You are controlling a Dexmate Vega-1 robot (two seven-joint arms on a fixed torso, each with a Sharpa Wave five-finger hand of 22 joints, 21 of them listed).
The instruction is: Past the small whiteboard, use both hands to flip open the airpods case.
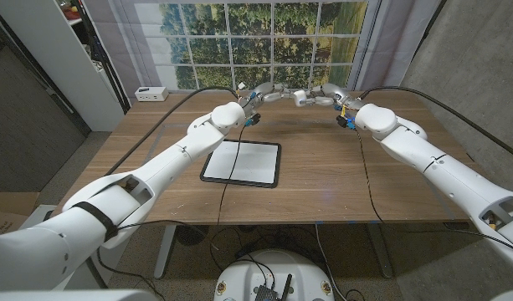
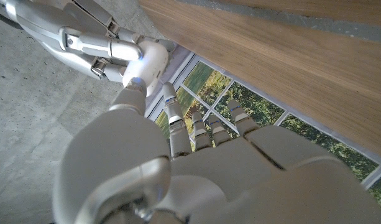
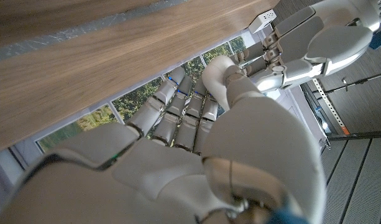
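My right hand [image 1: 321, 94] pinches the airpods case [image 1: 299, 97] beside my opening left hand near the desk's [image 1: 323, 171] far edge.

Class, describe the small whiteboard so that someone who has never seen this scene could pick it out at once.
Start at the wooden table under the robot's two white arms. Near its middle, slightly toward the robot's left, the small whiteboard lies flat. It is a white rectangle with a thin black frame and rounded corners, the only flat panel on the brown wood.

Window backdrop [image 1: 260, 42], grey walls [image 1: 482, 50].
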